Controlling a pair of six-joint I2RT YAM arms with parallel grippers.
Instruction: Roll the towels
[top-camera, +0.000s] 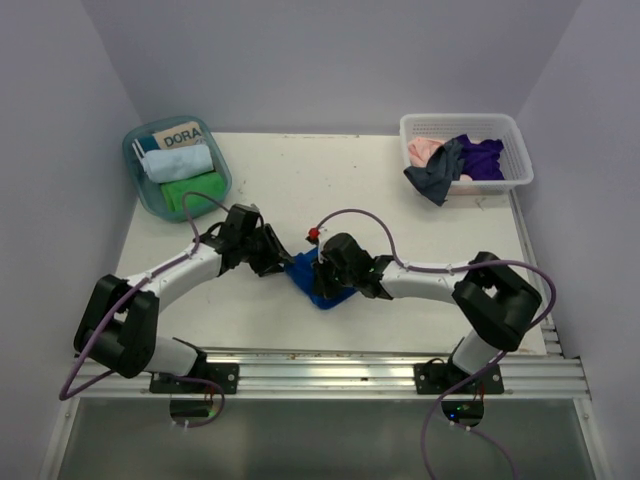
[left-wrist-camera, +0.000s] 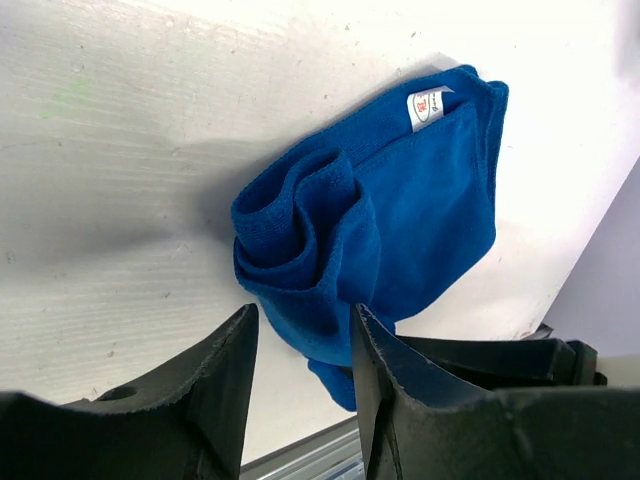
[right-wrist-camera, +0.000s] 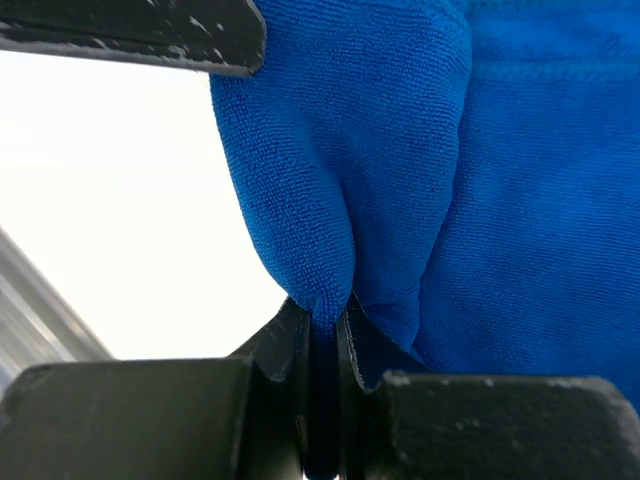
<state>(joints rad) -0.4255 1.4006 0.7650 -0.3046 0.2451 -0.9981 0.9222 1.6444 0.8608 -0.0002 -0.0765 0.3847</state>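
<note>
Royal blue towel (left-wrist-camera: 400, 230), partly folded and bunched, with a white tag (left-wrist-camera: 425, 108) at one corner, lies mid-counter (top-camera: 300, 180) toward the near edge. Right end effector (right-wrist-camera: 322, 310) is clamped on a fold of it; left end effector (left-wrist-camera: 305, 325) sits just beside the bunched end, fingers apart, gripping nothing. Far left corner: teal tub (top-camera: 130, 160) holding a light blue roll (top-camera: 178, 162) and a green roll (top-camera: 190, 190); far right corner: white basket (top-camera: 510, 150) with loose pink, grey and purple towels (top-camera: 455, 165).

White table (top-camera: 350, 190): royal blue towel (top-camera: 312, 283), teal tub (top-camera: 131, 160), white basket (top-camera: 497, 186)
</note>
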